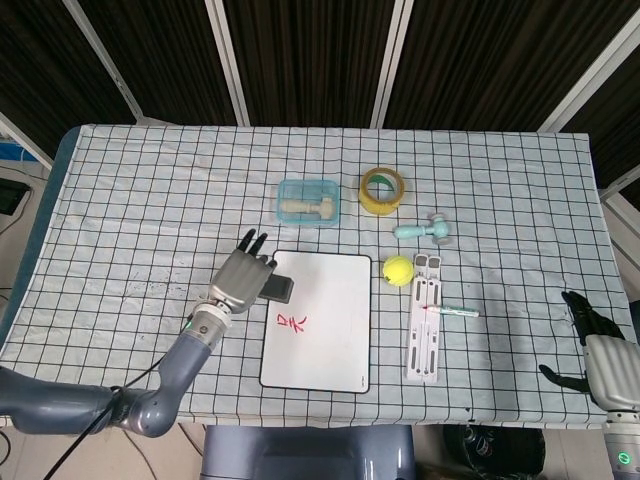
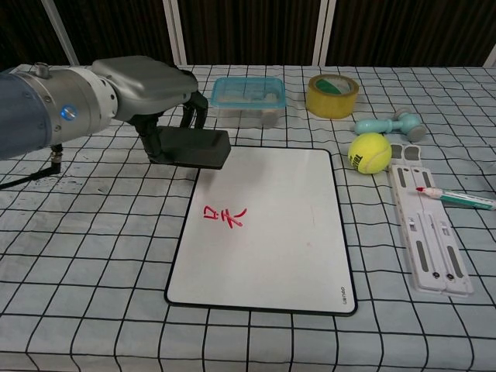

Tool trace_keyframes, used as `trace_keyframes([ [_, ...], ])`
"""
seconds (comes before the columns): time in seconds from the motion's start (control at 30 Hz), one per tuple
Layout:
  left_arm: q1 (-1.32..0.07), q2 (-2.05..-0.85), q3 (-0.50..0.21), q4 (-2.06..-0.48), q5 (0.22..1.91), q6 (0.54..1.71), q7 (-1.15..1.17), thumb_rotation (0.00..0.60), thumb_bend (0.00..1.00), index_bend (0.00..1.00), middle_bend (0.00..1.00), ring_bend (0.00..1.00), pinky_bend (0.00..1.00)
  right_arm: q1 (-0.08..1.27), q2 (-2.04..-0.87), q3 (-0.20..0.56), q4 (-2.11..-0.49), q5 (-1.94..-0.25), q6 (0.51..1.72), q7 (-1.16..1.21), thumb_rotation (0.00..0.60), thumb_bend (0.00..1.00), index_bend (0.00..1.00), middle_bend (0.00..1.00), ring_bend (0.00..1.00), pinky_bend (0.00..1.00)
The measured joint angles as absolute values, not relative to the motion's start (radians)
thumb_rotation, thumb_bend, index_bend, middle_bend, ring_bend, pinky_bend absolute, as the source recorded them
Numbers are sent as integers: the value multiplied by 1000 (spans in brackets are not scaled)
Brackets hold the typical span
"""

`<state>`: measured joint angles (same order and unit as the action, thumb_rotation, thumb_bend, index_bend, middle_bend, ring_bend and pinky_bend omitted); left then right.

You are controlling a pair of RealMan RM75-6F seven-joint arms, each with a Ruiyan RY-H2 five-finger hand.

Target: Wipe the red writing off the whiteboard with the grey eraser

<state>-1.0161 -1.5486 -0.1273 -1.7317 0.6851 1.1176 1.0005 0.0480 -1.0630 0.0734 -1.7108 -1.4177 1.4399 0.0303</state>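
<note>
table: checked cloth [image 1: 130,190] covering it, dark slats behind
left hand [image 2: 151,85]: gripping eraser [image 2: 194,147] over whiteboard [image 2: 271,225] corner
right hand [image 1: 600,350]: held spread at table edge

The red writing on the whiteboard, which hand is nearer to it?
Left. The left hand holds the grey eraser over the whiteboard's top left corner, just above the red writing. The right hand is over the table's front right corner.
</note>
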Motion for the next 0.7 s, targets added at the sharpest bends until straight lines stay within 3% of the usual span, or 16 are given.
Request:
trace_keyframes([
  [0.23, -1069, -1655, -143, -1672, 628, 1128, 1052, 600, 356, 433, 478, 0, 15, 47, -1062, 74, -1712, -1416, 1441, 31, 600, 77, 59, 106, 201, 215],
  [0.7, -1084, -1749, -112, -1567, 671, 1123, 1043, 600, 356, 433, 479, 0, 14, 45, -1062, 73, -1711, -1416, 1443, 33, 600, 78, 59, 106, 201, 214],
])
